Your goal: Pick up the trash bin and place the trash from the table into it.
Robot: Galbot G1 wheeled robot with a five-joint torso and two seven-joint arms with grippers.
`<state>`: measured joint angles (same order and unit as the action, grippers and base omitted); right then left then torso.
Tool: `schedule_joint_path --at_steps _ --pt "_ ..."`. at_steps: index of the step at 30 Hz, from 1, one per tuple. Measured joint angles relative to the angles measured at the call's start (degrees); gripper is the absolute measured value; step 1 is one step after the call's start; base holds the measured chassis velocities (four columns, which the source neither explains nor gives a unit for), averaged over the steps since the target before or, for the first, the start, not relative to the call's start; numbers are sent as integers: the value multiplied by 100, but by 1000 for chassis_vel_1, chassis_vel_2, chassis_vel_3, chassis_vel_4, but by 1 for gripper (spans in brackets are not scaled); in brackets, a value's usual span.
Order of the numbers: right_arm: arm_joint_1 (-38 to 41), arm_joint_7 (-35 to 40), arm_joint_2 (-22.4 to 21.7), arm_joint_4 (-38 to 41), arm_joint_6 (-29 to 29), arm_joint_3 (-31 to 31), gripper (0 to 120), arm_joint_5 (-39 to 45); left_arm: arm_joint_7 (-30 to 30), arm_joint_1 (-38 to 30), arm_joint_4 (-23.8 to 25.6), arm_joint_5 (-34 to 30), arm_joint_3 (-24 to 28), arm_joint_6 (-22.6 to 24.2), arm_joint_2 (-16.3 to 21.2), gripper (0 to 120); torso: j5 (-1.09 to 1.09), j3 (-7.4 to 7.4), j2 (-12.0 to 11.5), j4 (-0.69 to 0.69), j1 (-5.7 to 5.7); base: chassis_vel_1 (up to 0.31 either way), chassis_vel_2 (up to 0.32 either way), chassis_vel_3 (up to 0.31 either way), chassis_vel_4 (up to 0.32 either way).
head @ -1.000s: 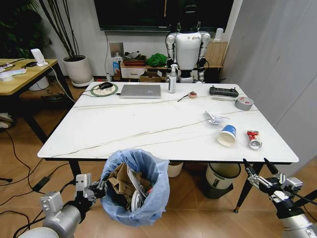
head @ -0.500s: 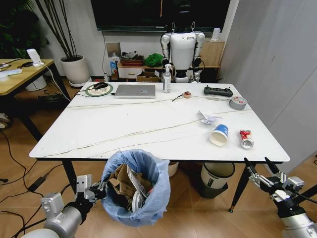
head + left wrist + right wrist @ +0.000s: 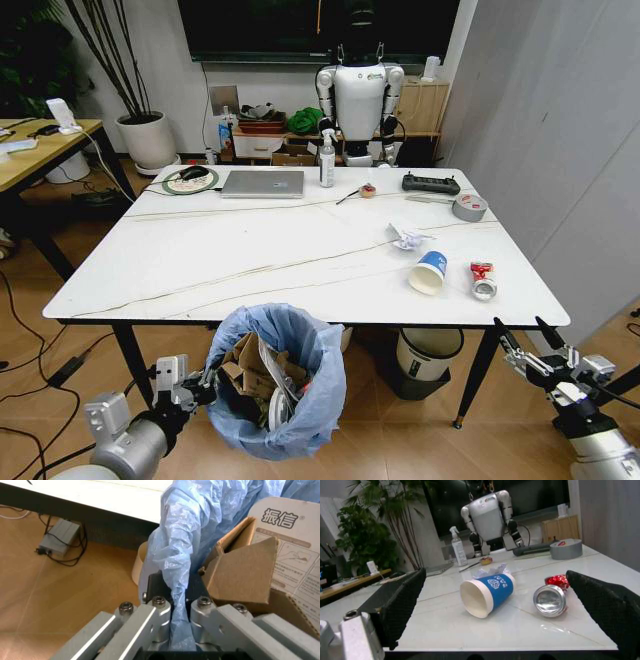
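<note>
The trash bin (image 3: 275, 378) hung in front of the near edge of the tabletop (image 3: 200, 262), below its surface and toward the robot's left, with cardboard and paper already inside its light-blue liner. The left gripper (image 3: 197, 385) held it there: in the left wrist view its fingers (image 3: 156, 619) were clamped together on a fold of the blue bag (image 3: 187, 555) at the bin's rim, with a printed cardboard box (image 3: 250, 560) sitting just inside.

The litter on the tabletop lay entirely on the robot's right half. The blue-and-white paper cup (image 3: 428, 272) lay tipped on its side, its long axis running away from the robot and slightly right, open mouth toward the near edge. A crumpled white paper wad (image 3: 404, 237) sat just behind it, and a crushed red-and-silver can (image 3: 483, 281) lay near it, on its right.

The right gripper (image 3: 533, 349) waited below and just in front of the near right corner of the tabletop, fingers spread wide apart and empty. From its wrist view the cup (image 3: 487, 594) lay between the two fingers (image 3: 400, 603), mouth facing them, the can (image 3: 552, 597) to one side. The right arm was clearly the nearer one to all three pieces; I judged that it would have to rise above the edge and reach forward to the cup, while the bin lay well to the left of that litter.
</note>
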<state>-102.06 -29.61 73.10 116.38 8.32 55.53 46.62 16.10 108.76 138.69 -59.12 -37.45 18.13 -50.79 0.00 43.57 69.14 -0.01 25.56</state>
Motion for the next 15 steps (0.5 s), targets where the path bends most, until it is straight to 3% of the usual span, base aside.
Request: schedule_joint_path --at_steps 15 --pt "125 -7 -67 -146 -16 -96 100 42 -3 -11 -7 5 -13 1 -16 0 0 0 0 0 0 -54 -55 54 54"
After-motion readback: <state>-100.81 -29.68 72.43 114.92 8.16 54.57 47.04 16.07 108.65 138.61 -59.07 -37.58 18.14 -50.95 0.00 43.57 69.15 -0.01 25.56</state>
